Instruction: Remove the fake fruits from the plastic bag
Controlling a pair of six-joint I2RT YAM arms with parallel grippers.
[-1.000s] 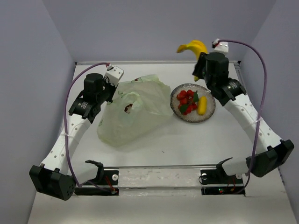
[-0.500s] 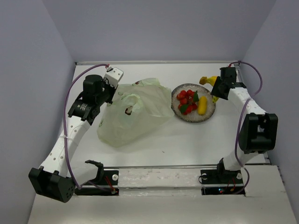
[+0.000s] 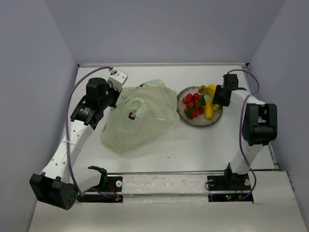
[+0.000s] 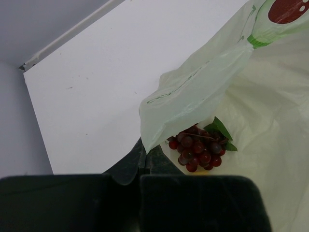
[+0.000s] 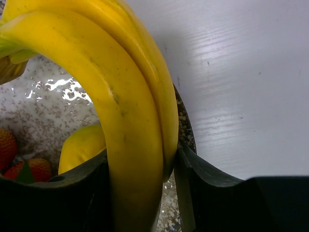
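The pale yellow-green plastic bag (image 3: 137, 116) lies left of centre. My left gripper (image 3: 115, 96) is shut on its upper left edge; in the left wrist view the gripper (image 4: 144, 157) pinches the bag's rim (image 4: 203, 87). A dark purple grape bunch (image 4: 199, 148) with green leaves lies inside the open bag. My right gripper (image 3: 217, 96) is shut on a yellow banana (image 3: 208, 89) over the far right rim of the grey speckled plate (image 3: 198, 121). In the right wrist view the gripper (image 5: 140, 164) clamps the banana (image 5: 130, 106).
On the plate lie a red berry cluster (image 3: 192, 103) and a yellow fruit (image 3: 208, 110), which also shows in the right wrist view (image 5: 81, 144). The plate's rim (image 5: 186, 130) sits below the banana. Grey walls close the table at the back and sides.
My right arm has come down from high at the back with the banana and now holds it at the plate's far right rim. My left gripper and the bag have not moved.
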